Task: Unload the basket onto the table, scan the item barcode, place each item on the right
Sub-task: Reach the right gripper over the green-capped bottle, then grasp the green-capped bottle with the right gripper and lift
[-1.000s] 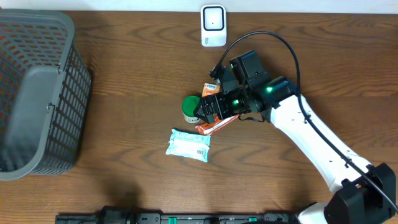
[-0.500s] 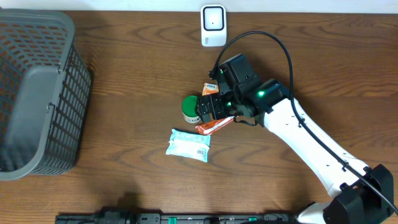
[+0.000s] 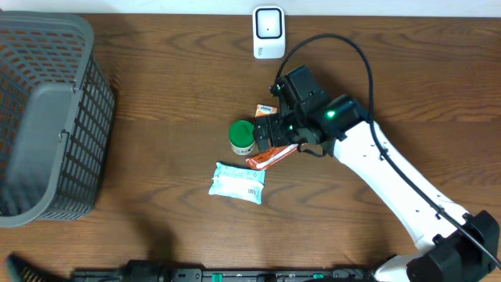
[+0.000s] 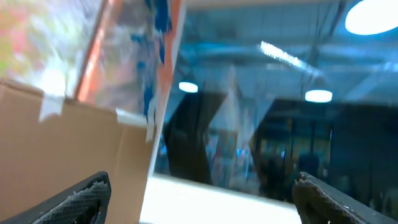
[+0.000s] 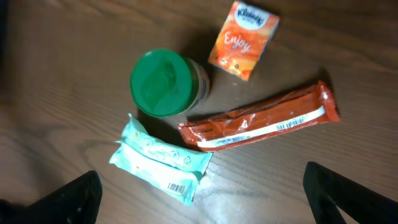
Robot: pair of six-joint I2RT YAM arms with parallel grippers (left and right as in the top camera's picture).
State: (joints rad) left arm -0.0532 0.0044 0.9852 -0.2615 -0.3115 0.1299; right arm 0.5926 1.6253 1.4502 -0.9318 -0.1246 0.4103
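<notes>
The right gripper [image 3: 267,131] has drawn back a little to the right, off the green jar [image 3: 241,137], so the lid that the fingers half covered a second ago now shows whole. The wrist [image 3: 304,86] behind it swung left and then eased partway back, and the cable [image 3: 344,43] looping over it shifted along with it. At the near-left corner of the overhead view a dark shape [image 3: 22,269] has crept in; I can't tell what it is.
</notes>
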